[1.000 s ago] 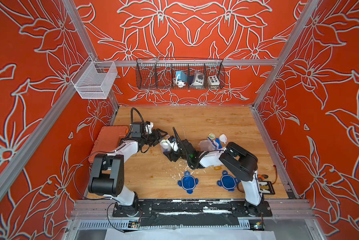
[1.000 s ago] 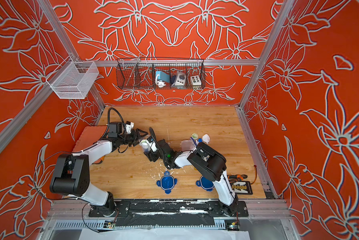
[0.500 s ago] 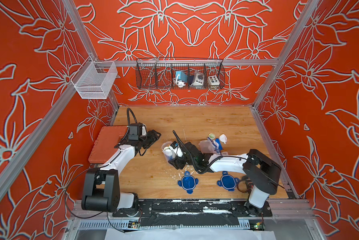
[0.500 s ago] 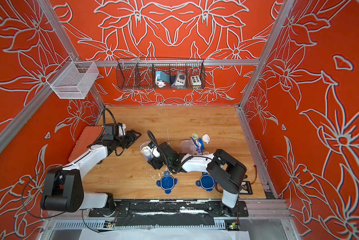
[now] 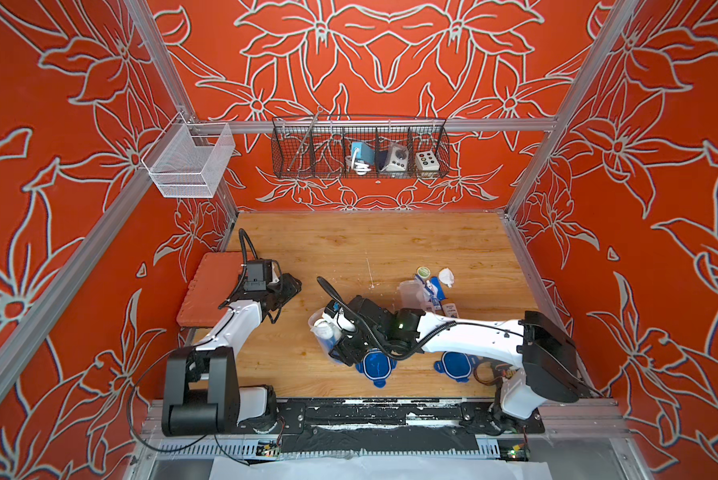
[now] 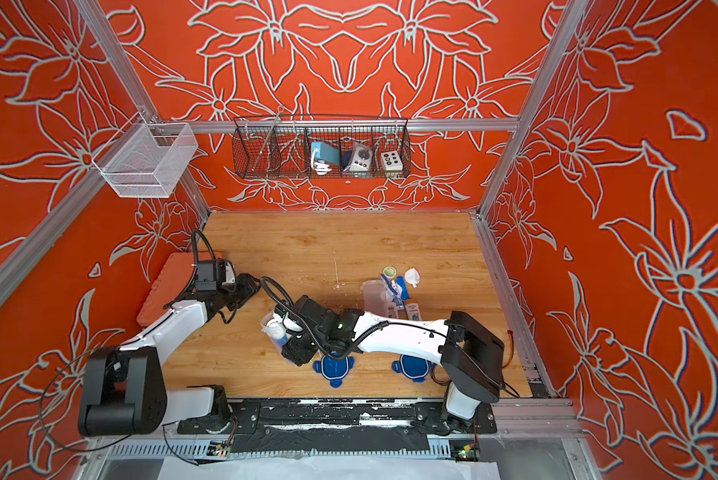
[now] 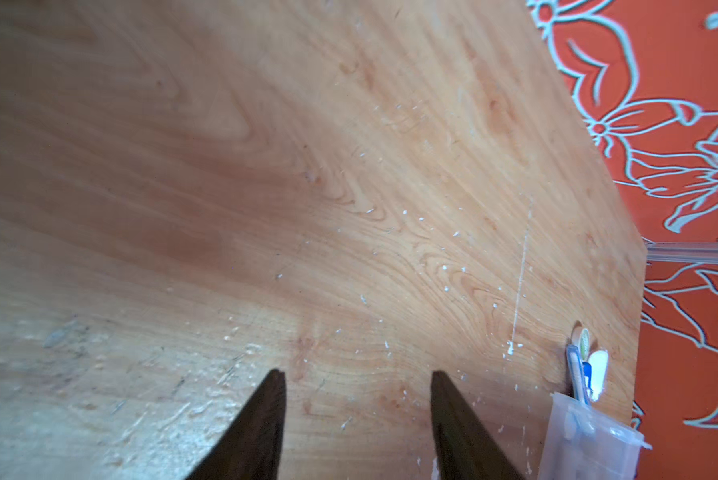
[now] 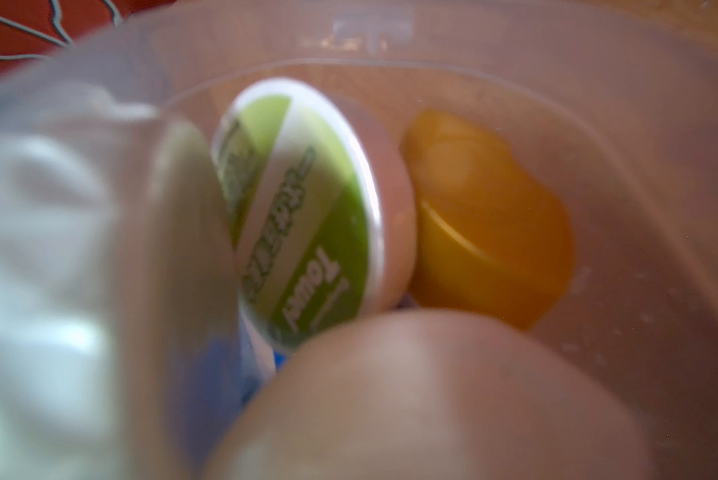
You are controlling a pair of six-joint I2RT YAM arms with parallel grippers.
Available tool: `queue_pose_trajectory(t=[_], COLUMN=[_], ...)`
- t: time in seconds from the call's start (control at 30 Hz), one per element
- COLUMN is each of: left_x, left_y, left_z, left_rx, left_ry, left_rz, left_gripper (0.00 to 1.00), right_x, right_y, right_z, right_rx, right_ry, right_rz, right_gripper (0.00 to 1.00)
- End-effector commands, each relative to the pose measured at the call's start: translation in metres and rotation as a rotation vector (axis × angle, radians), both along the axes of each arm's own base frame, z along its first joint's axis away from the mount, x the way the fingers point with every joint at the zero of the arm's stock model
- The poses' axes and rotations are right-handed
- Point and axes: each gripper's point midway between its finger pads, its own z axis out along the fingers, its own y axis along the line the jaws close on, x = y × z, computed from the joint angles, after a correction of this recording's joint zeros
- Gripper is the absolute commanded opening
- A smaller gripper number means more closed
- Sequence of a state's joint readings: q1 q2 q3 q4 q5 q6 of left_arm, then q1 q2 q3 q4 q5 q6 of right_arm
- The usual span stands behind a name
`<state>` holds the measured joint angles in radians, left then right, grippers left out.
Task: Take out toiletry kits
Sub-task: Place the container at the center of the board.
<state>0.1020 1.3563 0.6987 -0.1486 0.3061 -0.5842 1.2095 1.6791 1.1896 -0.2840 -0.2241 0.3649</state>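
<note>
While the left gripper (image 7: 357, 376) hangs near nine o'clock on the counter (image 5: 370, 241), its two dark fingers well apart over bare wood with nothing between them, the right gripper (image 5: 340, 338) is at the mouth of a tilted clear tub (image 5: 318, 328) near eight o'clock. Its fingers are not plainly seen in any view, so I cannot tell whether it has a grip on the tub.

Inside that tub sits one toiletry kit (image 5: 323, 331). The right wrist view shows a round green-and-white piece (image 8: 307, 212) marked "Towel" leaning against an amber cap (image 8: 486, 232), something blue beneath, and a blurred white bundle behind the clear wall.

The other kit (image 5: 432, 289) lies toward two o'clock — a round green-topped piece, a crumpled white piece, blue-and-white tubes and small labelled bottles — at and beside the mouth of a second clear tub (image 5: 409, 293).

A blue lid (image 5: 374, 361) lies near six o'clock and another lid (image 5: 455, 365) near five. An orange case (image 5: 210, 291) sits at the nine o'clock edge.
</note>
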Motion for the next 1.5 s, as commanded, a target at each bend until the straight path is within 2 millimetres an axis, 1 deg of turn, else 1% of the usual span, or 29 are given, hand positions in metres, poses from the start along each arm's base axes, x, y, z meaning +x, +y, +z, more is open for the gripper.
queue_pose_trajectory(t=[0.0,0.07,0.17,0.3,0.4,0.53,0.6,0.7,0.8,1.03,1.07,1.1,1.23,1.33,1.4,1.47], left_x=[-0.001,0.001,0.005,0.002,-0.002,-0.003,-0.003,-0.003,-0.003,-0.001,-0.002,-0.003,-0.003,-0.004,-0.004,-0.004], left_y=[-0.006,-0.008,-0.006,-0.005,-0.003,-0.002,-0.002,-0.004,-0.005,-0.008,-0.008,-0.008,-0.008,-0.008,-0.008,-0.008], left_z=[-0.019,-0.029,-0.034,-0.043,-0.050,-0.054,-0.055,-0.055,-0.055,-0.054,-0.055,-0.055,-0.055,-0.055,-0.056,-0.056], left_rx=[-0.022,-0.030,-0.022,-0.009,-0.011,-0.023,-0.026,-0.038,-0.049,-0.069,-0.073,-0.073,-0.071,-0.069,-0.070,-0.070], left_ry=[0.079,0.102,0.112,0.133,0.148,0.168,0.170,0.167,0.165,0.162,0.164,0.166,0.164,0.167,0.169,0.170], left_rz=[-0.053,-0.065,-0.073,-0.080,-0.080,-0.081,-0.078,-0.082,-0.087,-0.093,-0.094,-0.093,-0.091,-0.090,-0.090,-0.089], left_gripper=[0.45,0.41,0.34,0.33,0.33,0.31,0.31,0.31,0.31,0.31,0.31,0.31,0.31,0.31,0.31,0.31], right_x=[-0.012,-0.014,-0.017,-0.021,-0.018,-0.010,-0.005,0.003,0.011,0.027,0.029,0.031,0.034,0.037,0.038,0.040], right_y=[0.008,0.011,0.011,0.012,0.013,0.017,0.019,0.020,0.023,0.036,0.038,0.039,0.045,0.045,0.042,0.033], right_z=[0.005,0.002,-0.009,-0.026,-0.039,-0.046,-0.047,-0.048,-0.050,-0.048,-0.047,-0.047,-0.043,-0.037,-0.029,-0.022], right_rx=[-0.013,-0.039,-0.114,-0.213,-0.278,-0.322,-0.338,-0.348,-0.350,-0.299,-0.290,-0.280,-0.248,-0.243,-0.227,-0.215], right_ry=[0.132,0.155,0.187,0.234,0.265,0.302,0.299,0.297,0.296,0.287,0.286,0.288,0.297,0.272,0.240,0.185], right_rz=[-0.015,-0.016,0.005,0.025,0.027,0.009,0.004,-0.014,-0.031,-0.053,-0.054,-0.055,-0.051,-0.051,-0.061,-0.088], right_gripper=[0.43,0.42,0.41,0.41,0.40,0.42,0.47,0.61,0.73,0.85,0.93,0.98,0.98,0.98,0.98,0.98])
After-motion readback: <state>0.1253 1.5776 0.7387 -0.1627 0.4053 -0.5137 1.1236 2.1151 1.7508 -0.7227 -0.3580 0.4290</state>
